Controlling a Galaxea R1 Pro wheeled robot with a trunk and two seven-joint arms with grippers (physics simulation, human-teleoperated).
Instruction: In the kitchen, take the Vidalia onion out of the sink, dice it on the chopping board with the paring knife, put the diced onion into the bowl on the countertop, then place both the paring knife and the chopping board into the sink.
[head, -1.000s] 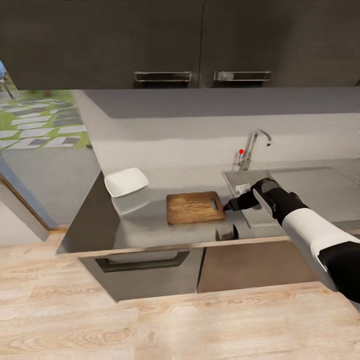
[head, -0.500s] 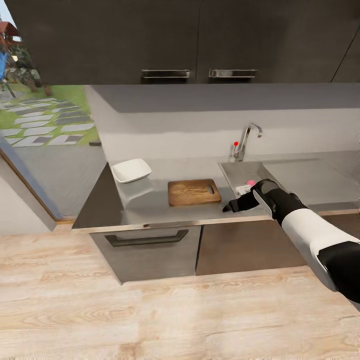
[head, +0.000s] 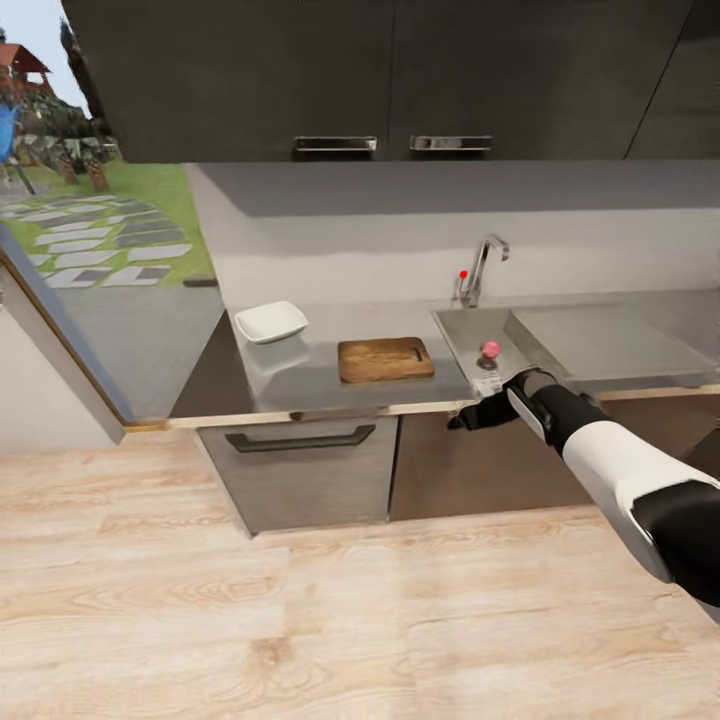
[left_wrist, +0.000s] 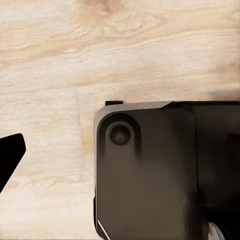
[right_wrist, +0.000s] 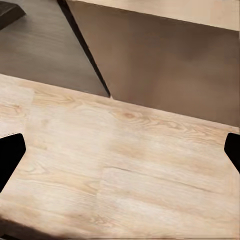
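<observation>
Backing off has widened the head view, right gripper (head: 462, 419) now before the countertop (head: 300, 385) edge, jaws apart; reach squarely over the sink (head: 470, 340) for the pinkish onion (head: 490, 348).

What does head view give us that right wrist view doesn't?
Head view alone: the white square bowl, the brown wooden chopping board, the grey steel sink with a small pink-red round item in the basin, the curved chrome tap, the grey countertop and the right gripper from outside.

Right wrist view alone: the two fingertips set wide apart, seen up close.

Both: the light wood floor and the dark cabinet fronts.
</observation>
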